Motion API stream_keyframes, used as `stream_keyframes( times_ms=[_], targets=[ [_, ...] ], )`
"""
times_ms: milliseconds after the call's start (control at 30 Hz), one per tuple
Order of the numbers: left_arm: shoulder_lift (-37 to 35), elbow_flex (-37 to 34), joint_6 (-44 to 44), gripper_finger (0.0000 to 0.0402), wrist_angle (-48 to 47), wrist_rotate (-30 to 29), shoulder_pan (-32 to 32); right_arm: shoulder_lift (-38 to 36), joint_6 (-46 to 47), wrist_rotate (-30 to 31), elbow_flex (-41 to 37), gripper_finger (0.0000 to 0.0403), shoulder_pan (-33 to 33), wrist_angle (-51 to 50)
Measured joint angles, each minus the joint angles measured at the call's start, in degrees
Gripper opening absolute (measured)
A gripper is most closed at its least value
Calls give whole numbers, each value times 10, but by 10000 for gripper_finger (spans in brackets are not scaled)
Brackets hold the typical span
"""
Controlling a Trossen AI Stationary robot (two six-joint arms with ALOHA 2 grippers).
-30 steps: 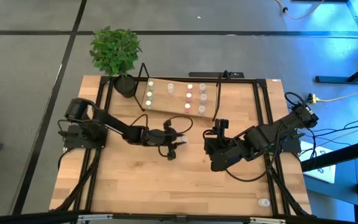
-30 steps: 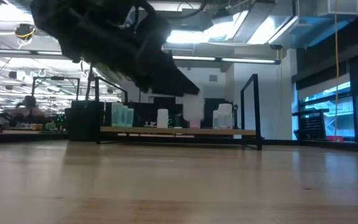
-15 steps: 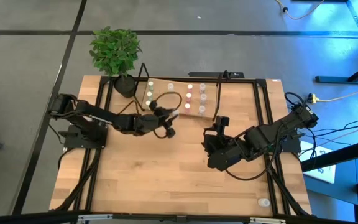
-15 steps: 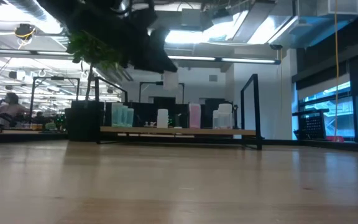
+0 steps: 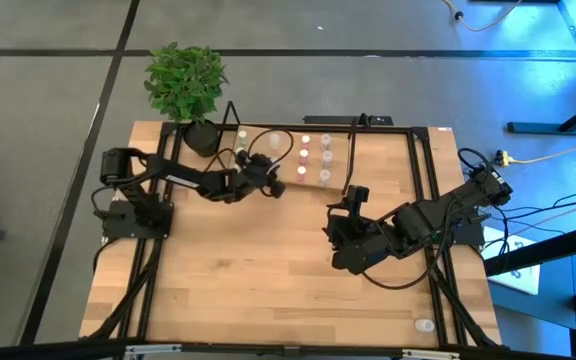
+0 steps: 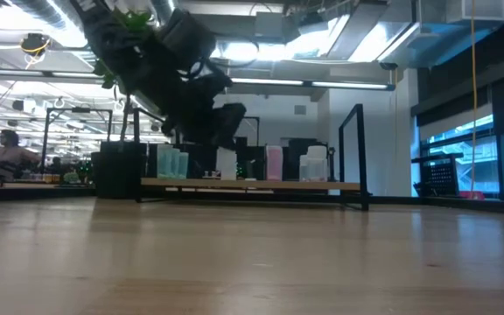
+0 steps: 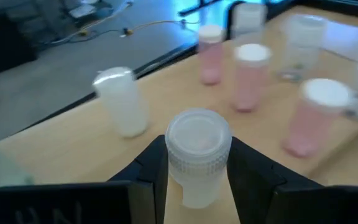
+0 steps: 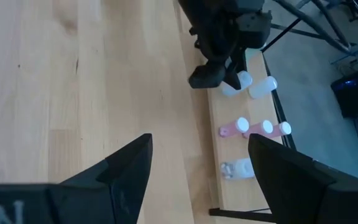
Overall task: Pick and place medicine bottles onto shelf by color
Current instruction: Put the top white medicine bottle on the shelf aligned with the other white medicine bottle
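A clear medicine bottle with a white cap sits between the fingers of my left gripper, which is shut on it over the near edge of the shelf. Standing on the shelf board are a white bottle, pink bottles, clear bottles and yellow-green bottles at the left end. My right gripper hangs open above the table's middle right, with nothing between its fingers. My left gripper pinches the clear bottle's ribbed cap between its two fingers, one on each side. The fingers come at it from the table's near left, slanting slightly down. The bottle stands roughly upright, cap up; its base is hidden.
A potted plant stands at the table's far left corner beside the shelf's black wire end. One more small bottle lies near the table's near right corner. Bare wood stretches across the near half.
My left gripper has swung from the table's middle toward the far edge, carrying the clear bottle up to the shelf, and has turned as it went. It has stayed shut on the bottle. My right arm has kept its place.
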Motion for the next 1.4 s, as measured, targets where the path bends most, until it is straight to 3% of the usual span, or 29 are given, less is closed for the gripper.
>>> stream_keyframes(
  times_ms=[200, 500, 933, 1400],
  targets=[
    [5, 0, -11, 118, 5, -33, 11, 0, -2, 0, 0, 267, 0, 1],
    [5, 0, -23, 118, 12, -36, 11, 0, 71, 39, 0, 267, 0, 1],
    [5, 0, -26, 118, 12, -35, 11, 0, 71, 43, 0, 267, 0, 2],
    [5, 0, -40, 118, 10, -33, 11, 0, 70, -82, 0, 267, 0, 2]
  ],
)
